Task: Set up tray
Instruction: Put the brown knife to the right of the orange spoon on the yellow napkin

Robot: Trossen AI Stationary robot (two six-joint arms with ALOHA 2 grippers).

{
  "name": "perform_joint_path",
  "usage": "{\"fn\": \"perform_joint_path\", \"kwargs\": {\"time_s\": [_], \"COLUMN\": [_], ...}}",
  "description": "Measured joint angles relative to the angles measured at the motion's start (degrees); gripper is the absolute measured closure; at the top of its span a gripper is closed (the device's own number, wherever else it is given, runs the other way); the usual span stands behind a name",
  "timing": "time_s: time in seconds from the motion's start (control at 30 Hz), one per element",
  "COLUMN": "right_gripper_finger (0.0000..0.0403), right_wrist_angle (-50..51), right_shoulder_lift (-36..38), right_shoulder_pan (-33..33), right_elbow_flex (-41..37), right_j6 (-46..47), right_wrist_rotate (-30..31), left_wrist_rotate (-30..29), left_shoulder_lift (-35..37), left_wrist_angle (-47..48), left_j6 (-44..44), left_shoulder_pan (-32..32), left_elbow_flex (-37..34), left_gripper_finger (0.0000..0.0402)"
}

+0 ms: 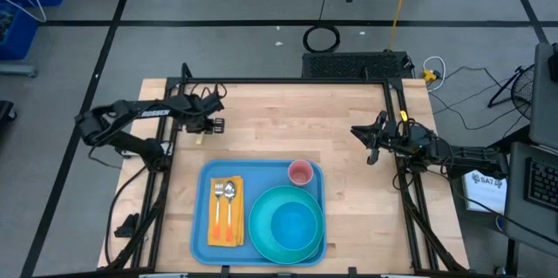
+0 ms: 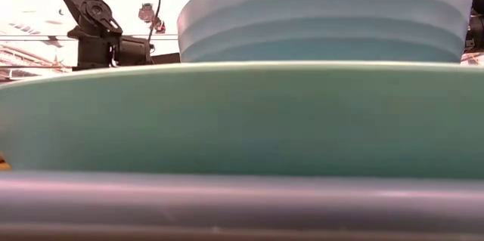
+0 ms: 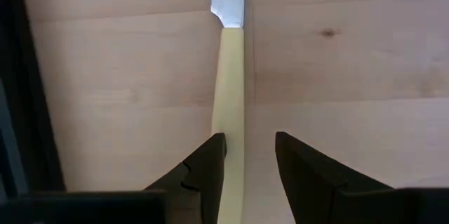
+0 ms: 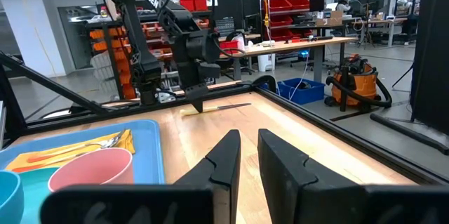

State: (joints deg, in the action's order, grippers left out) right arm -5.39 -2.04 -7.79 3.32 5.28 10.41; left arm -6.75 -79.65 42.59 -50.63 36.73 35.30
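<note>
Most of the setting looks done: the tray (image 1: 199, 226) at the counter's (image 1: 340, 121) near edge holds plate, bowl, cup and cutlery. Farther left, the left end effector (image 3: 249, 155) straddles a yellow-handled knife (image 3: 230, 76), fingers apart; the right end effector (image 4: 248, 155) idles, fingers slightly parted.

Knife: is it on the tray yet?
No, the knife lies on the bare table beneath the left gripper, outside the tray.

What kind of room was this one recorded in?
Most likely a robotics lab or workshop: the right wrist view shows shelves of red bins, long workbenches and an orange shop vacuum behind the wooden table.
</note>
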Motion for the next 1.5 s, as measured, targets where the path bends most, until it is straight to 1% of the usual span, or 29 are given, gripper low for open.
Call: {"fn": "perform_joint_path", "kwargs": {"time_s": [0.13,0.6,0.77,1.03,1.1,1.23,1.5], "right_gripper_finger": [0.0358,0.0358,0.0358,0.0358,0.0358,0.0358,0.0358], "right_wrist_angle": [0.00,0.00,0.00,0.00,0.00,0.00,0.00], "right_shoulder_lift": [0.00,0.00,0.00,0.00,0.00,0.00,0.00], "right_shoulder_pan": [0.01,0.02,0.02,0.00,0.02,0.00,0.02], "right_elbow_flex": [0.01,-0.01,0.01,-0.01,0.01,0.00,-0.01], "right_j6": [0.01,0.01,0.00,0.00,0.02,0.01,0.02], "right_wrist_rotate": [0.00,0.00,0.00,0.00,0.00,0.00,0.00], "left_wrist_rotate": [-1.33,-0.32,-2.08,-0.12,-0.63,-3.48,-3.65], "left_shoulder_lift": [-0.31,0.06,0.06,0.11,0.11,0.11,0.13], "left_wrist_angle": [-0.02,1.81,4.40,4.91,5.67,7.51,7.26], "left_j6": [0.11,2.75,2.99,3.86,4.42,4.32,4.45], "left_shoulder_pan": [-0.05,0.02,0.01,0.00,0.03,0.03,0.06], "left_elbow_flex": [0.14,2.65,2.70,2.74,2.74,2.74,2.76], "left_gripper_finger": [0.0266,0.0266,0.0266,0.0266,0.0266,0.0266,0.0266]}}
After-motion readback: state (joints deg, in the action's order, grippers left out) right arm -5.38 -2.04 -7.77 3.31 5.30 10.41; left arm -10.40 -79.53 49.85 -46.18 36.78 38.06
